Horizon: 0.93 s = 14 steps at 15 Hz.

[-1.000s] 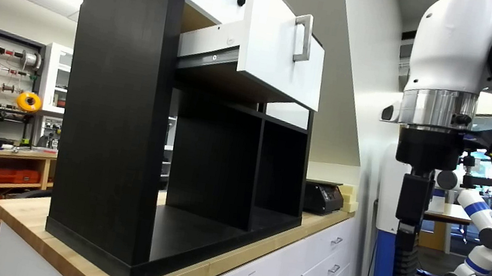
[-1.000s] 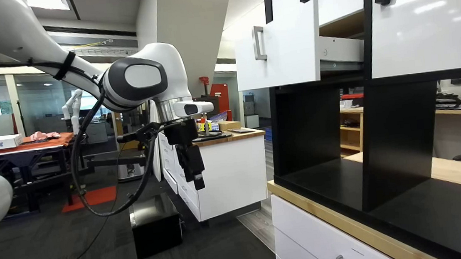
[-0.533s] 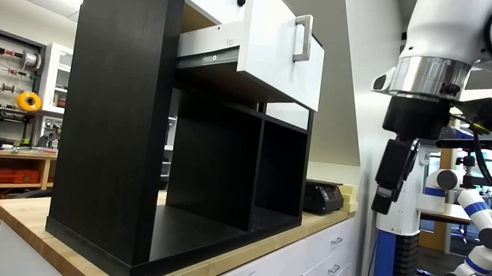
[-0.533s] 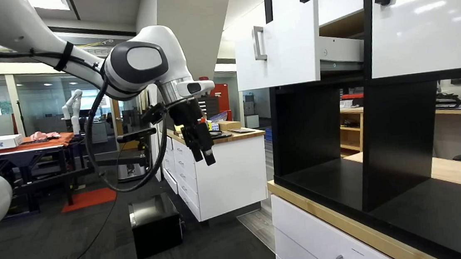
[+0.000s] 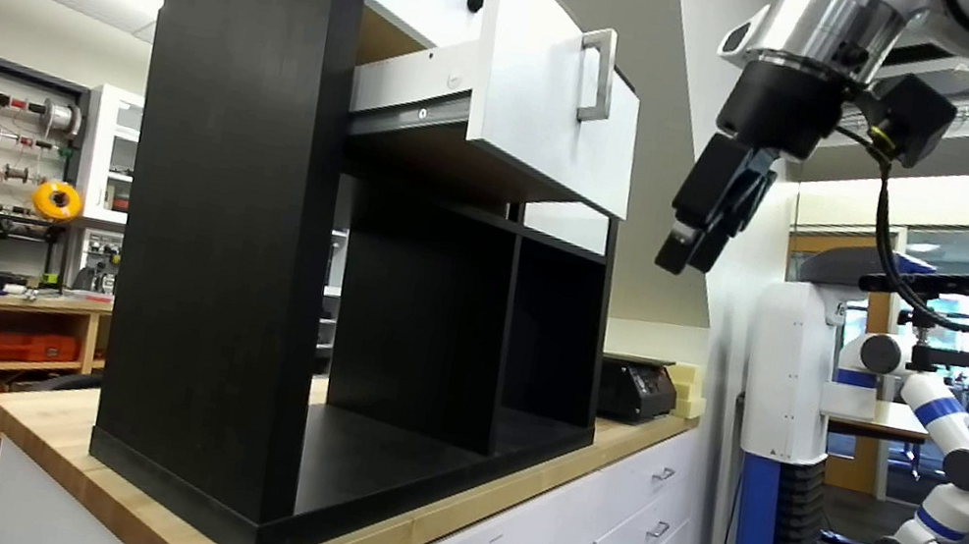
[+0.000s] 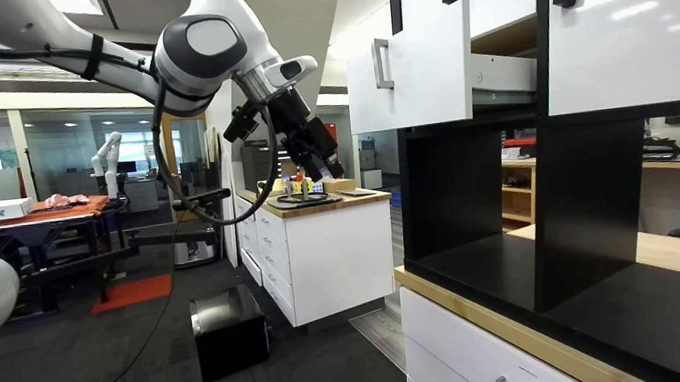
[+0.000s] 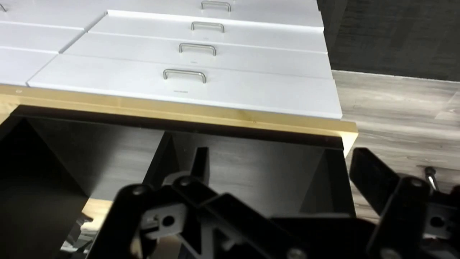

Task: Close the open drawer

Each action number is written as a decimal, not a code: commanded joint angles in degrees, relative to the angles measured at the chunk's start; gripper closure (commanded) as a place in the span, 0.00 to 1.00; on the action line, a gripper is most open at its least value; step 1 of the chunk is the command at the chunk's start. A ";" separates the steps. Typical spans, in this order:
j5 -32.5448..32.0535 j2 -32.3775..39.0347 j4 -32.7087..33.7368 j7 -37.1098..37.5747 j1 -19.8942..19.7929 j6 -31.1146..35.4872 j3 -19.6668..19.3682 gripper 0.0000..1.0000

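The open drawer (image 5: 532, 86) juts out of the black shelf unit (image 5: 228, 197) in the upper row. It also shows in an exterior view (image 6: 428, 72). Its white front has a pale grey bar handle (image 5: 601, 75), and a white side with a metal slide shows behind. My gripper (image 5: 689, 256) hangs in front of the unit, apart from the drawer and tilted with its fingertips toward the unit. In an exterior view the gripper (image 6: 327, 170) is left of the drawer front and lower. In the wrist view the gripper's fingers (image 7: 282, 165) are wide apart with nothing between them. I cannot make out the drawer there.
The unit stands on a wooden counter (image 5: 420, 525) over white cabinet drawers (image 7: 187, 61) with silver handles. Other white fronts with dark handles (image 6: 628, 36) sit beside the open drawer. A dark device (image 5: 635, 388) is on the counter. A sloped wall rises behind.
My gripper has risen and moved toward the shelf unit, and it has tilted so its fingertips swing toward the unit. The open drawer has not moved.
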 commanded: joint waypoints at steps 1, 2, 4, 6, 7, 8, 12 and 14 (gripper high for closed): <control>-2.68 0.49 3.80 0.31 -1.47 2.43 0.25 0.00; -3.17 0.57 4.64 0.38 -1.73 2.99 0.25 0.00; -4.65 0.88 6.80 0.59 -2.60 4.59 0.49 0.00; -6.04 1.27 8.78 0.67 -3.37 5.90 0.65 0.00; -6.78 1.50 9.90 0.76 -3.81 6.49 0.78 0.00; -7.43 1.69 10.76 0.96 -4.21 6.97 0.88 0.00; -9.09 2.20 13.21 1.23 -5.45 9.15 0.77 0.00; -9.56 2.38 13.96 1.34 -5.96 10.77 0.73 0.00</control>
